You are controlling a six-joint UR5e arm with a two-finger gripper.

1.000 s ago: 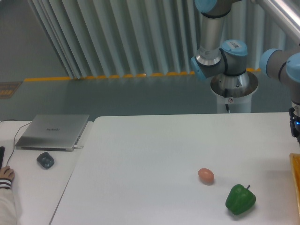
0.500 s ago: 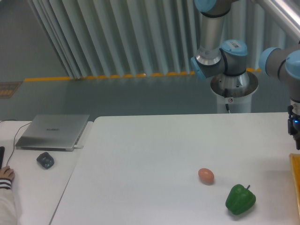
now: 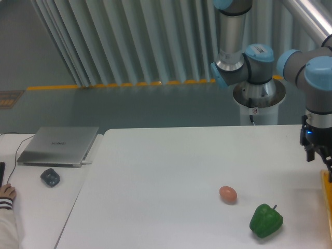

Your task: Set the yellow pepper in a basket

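White tabletop (image 3: 171,171). Black two-finger gripper (image 3: 317,155) at right edge above yellow-orange plastic basket rim (image 3: 327,197), moving left away from the basket; jaws indiscernible. Yellow pepper unseen.

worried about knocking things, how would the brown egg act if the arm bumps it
The egg would probably roll, since it is rounded and lies loose on the smooth table. It might curve toward the green pepper nearby. If real, it is likely fragile.
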